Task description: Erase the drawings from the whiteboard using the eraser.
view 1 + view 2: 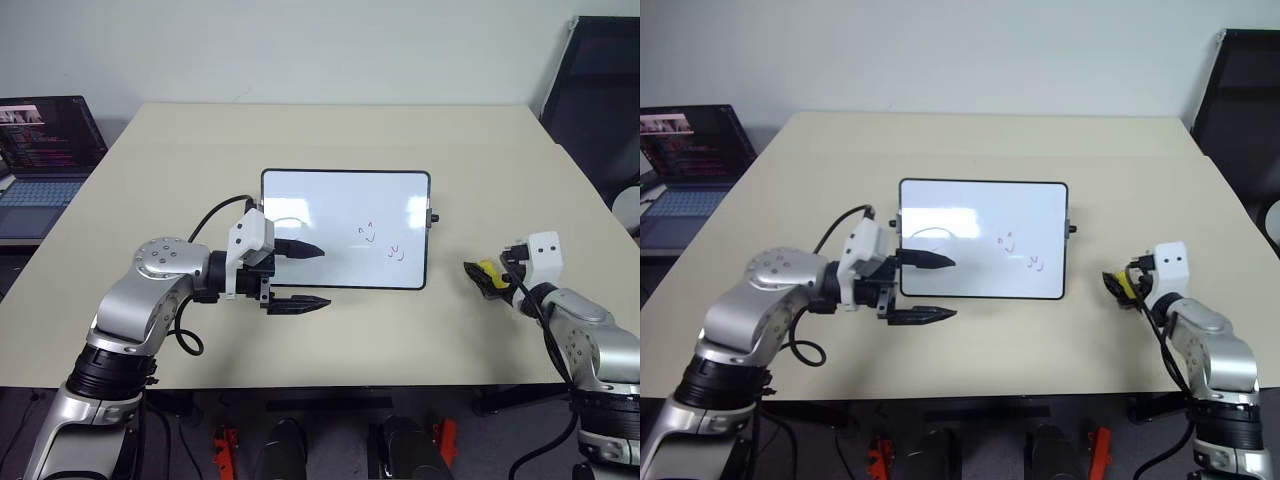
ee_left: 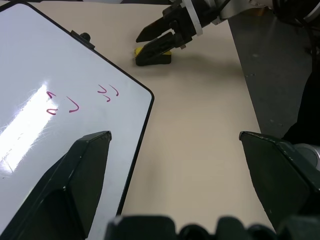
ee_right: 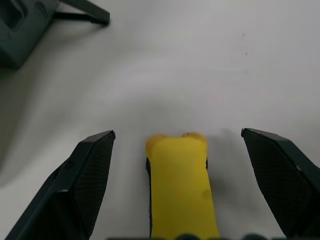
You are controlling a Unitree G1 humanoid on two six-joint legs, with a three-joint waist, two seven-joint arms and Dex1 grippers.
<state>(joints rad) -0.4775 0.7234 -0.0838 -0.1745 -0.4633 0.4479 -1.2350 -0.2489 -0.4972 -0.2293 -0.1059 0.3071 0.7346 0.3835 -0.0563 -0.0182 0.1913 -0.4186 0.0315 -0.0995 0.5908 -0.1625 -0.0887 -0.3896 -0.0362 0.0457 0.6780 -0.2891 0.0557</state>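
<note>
Beside whiteboard (image 1: 345, 229) | right gripper (image 3: 177, 140) spread wide around eraser (image 3: 181, 185) (untouched) | left gripper (image 1: 303, 276) released, hovering level

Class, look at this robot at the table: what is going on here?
A two-armed robot is at a table with a small whiteboard that has a few pen drawings still on it. Its right gripper is open around a yellow eraser lying on the table to the right of the board, with both fingers clear of it, so nothing is gripped. Its left gripper hangs open at the board's left side. No wiping is under way.
</note>
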